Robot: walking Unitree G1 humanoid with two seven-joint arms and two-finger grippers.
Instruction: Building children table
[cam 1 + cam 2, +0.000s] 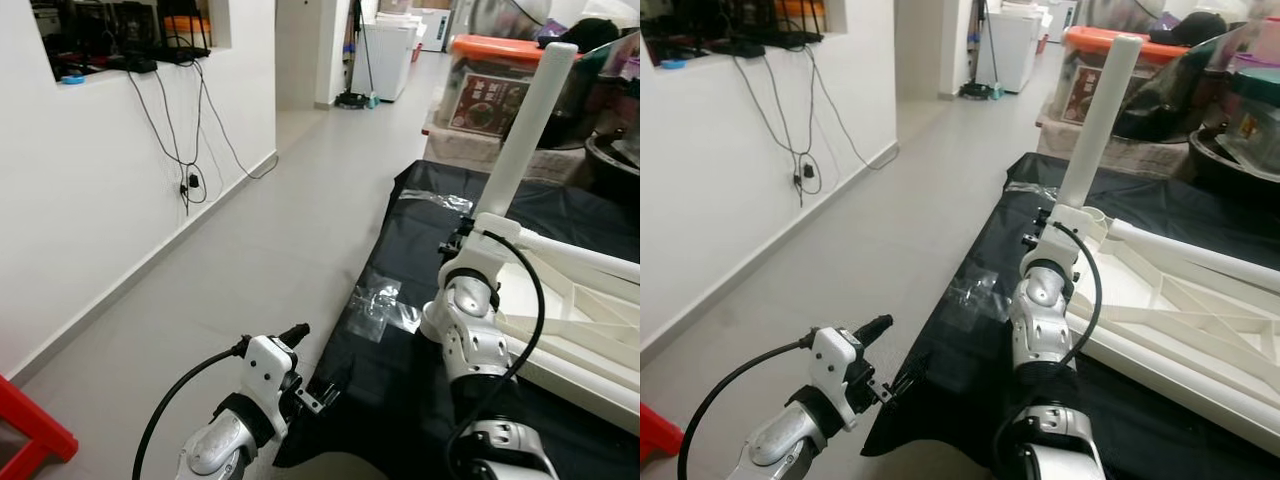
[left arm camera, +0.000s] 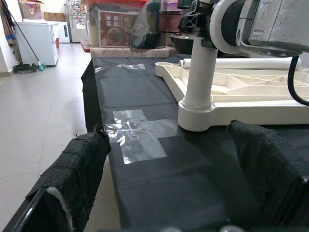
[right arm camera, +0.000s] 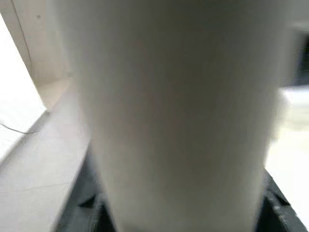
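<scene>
The right gripper (image 1: 462,240) is clenched around the white leg (image 1: 524,130), upright in the corner socket of the tabletop (image 1: 580,320) on the black sheet (image 1: 400,380). The left gripper (image 1: 330,385) hangs released at the sheet's near corner.

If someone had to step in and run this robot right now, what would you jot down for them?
Right gripper: partway up the white table leg, apparently gripping it; the leg stands upright in a corner socket of the upturned white tabletop.
Left gripper: open, empty, low by the black mat's edge.
A second leg lies on the tabletop.
Done: one leg standing.
Left: check it is seated, fit the remaining legs, flip the table.
</scene>
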